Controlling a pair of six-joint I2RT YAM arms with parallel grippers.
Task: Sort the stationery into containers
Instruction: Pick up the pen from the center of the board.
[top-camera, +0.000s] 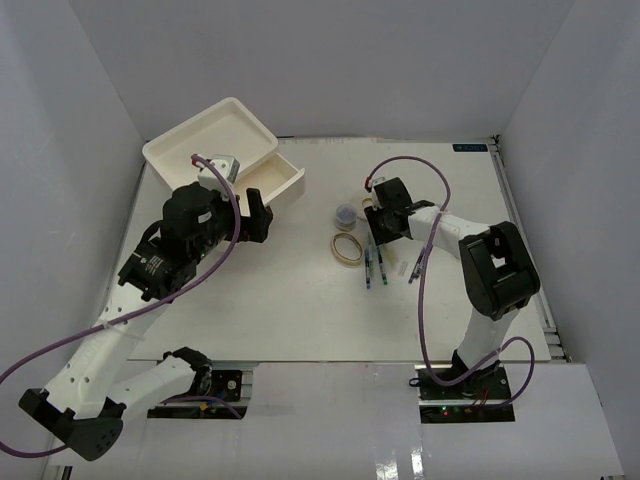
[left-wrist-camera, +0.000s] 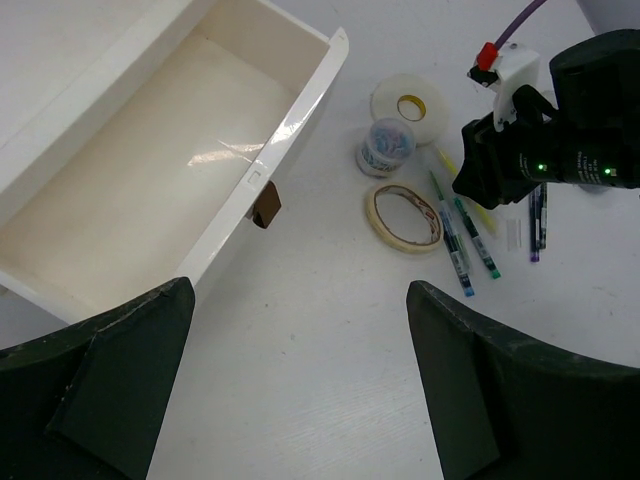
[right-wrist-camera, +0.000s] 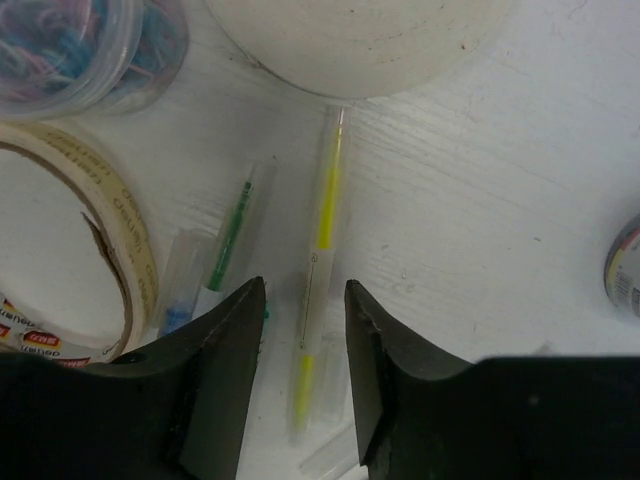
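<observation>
Right gripper (right-wrist-camera: 305, 290) straddles the yellow pen (right-wrist-camera: 327, 200), jaws narrow, just clear of it; pen's long axis runs top-to-bottom mid-frame.

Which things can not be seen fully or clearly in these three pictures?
- Top view: the right gripper covers the yellow pen.
- Right wrist view: the frame edges cut off the white tape ring and a jar.
- Top view: the tray top of the drawer unit hides any lower drawers.
</observation>
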